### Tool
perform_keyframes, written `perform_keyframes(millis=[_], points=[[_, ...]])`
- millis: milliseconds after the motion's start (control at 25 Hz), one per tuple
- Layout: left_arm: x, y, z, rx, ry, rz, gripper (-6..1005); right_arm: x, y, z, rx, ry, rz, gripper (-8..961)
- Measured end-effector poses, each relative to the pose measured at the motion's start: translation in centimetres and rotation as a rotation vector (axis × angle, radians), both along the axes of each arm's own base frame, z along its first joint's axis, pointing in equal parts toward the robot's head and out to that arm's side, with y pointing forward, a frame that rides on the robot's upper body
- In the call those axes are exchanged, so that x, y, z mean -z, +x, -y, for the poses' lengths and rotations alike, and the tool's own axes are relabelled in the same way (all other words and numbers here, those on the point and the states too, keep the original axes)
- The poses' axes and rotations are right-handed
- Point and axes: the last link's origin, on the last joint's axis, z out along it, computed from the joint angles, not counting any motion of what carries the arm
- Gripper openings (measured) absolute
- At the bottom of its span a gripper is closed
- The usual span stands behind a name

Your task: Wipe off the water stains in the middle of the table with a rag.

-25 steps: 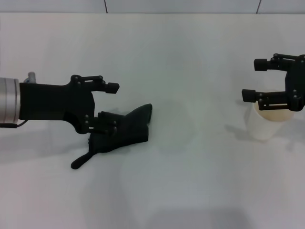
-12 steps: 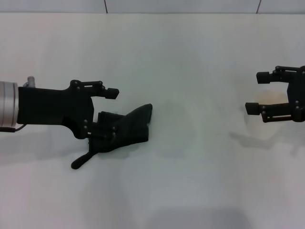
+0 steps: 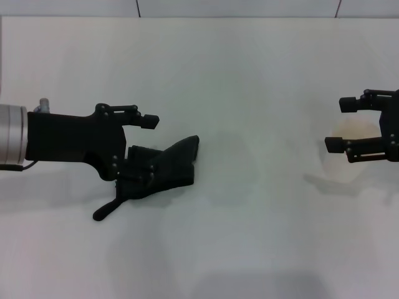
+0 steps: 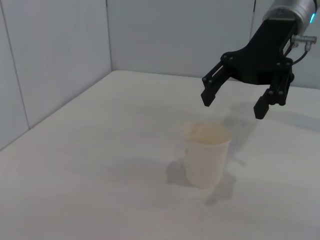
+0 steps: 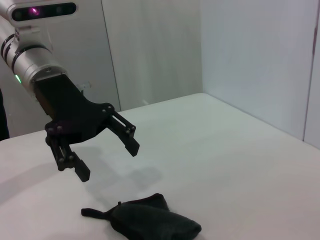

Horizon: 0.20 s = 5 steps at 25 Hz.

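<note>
The rag (image 3: 167, 167) is a dark cloth with a thin tail, lying flat on the white table (image 3: 224, 75) left of the middle. It also shows in the right wrist view (image 5: 155, 222). My left gripper (image 3: 148, 147) is open and empty, hovering well above the rag's near end without touching it, as the right wrist view (image 5: 107, 160) shows. My right gripper (image 3: 340, 124) is open and empty at the right edge, above a white paper cup. It also shows in the left wrist view (image 4: 233, 106). I cannot make out any orange-tan water stain.
The white paper cup (image 4: 206, 157) stands upright under the right gripper, apart from it. It is only faint in the head view (image 3: 349, 156). Grey wall panels (image 4: 175, 35) run along the table's far edge.
My right gripper has drifted slightly right and nearer to me, over the cup's rim, still open. My left gripper has shifted slightly right over the rag. The rag has not moved.
</note>
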Motion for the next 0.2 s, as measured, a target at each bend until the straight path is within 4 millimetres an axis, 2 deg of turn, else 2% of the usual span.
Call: perform_keyframes(millis=[200], points=[[-0.14,0.06,-0.09,0.001,0.005,0.002,870,-0.26,-0.11,0.09,-0.003,0.006,0.004,841]])
